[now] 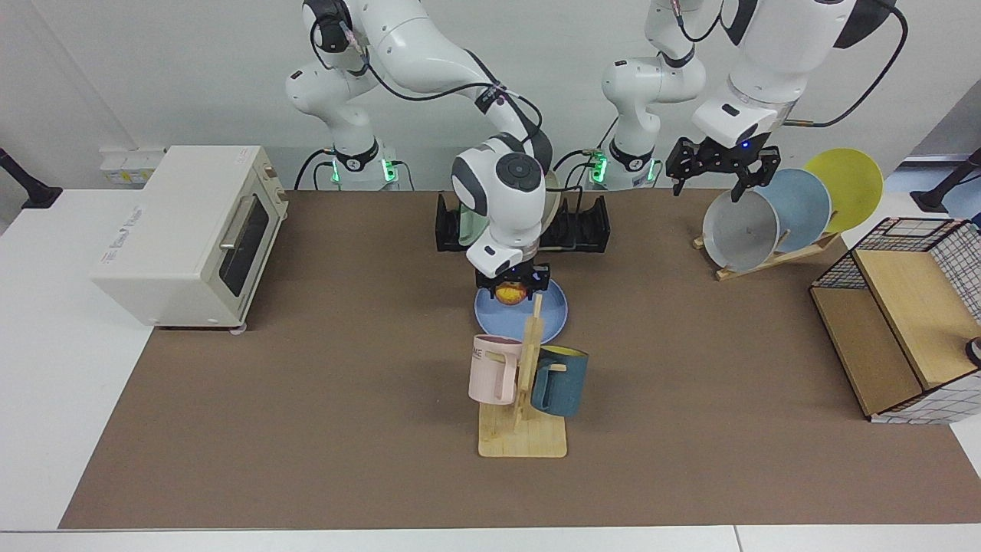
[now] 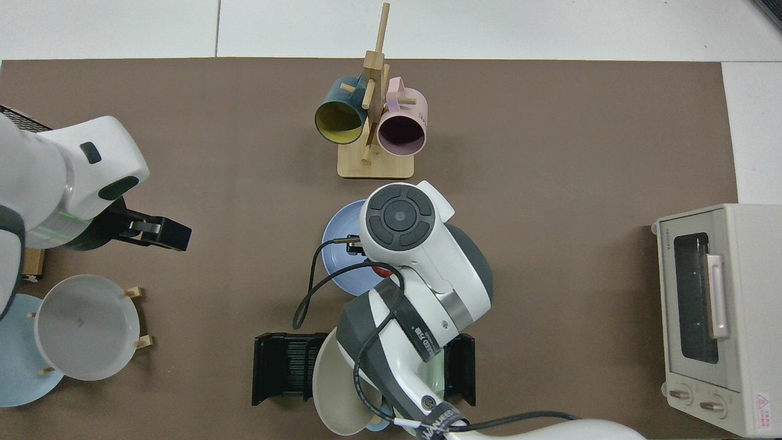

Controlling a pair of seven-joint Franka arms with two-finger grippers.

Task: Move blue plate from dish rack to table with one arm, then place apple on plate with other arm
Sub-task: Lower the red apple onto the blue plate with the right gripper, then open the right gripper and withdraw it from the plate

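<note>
The right hand (image 1: 512,289) is closed on the apple (image 1: 511,294) and holds it directly over the blue plate (image 1: 553,310), which lies flat on the worktop (image 1: 306,399) beneath that hand (contact between apple and plate cannot be determined). In the top view the right arm covers most of the blue plate (image 2: 337,244). The dish rack (image 1: 586,227) stands just behind the right hand. The left hand (image 1: 723,167) hangs raised and well apart, fingers spread and empty, above the grey plate (image 1: 739,231) in the wooden plate rack (image 1: 774,257).
</note>
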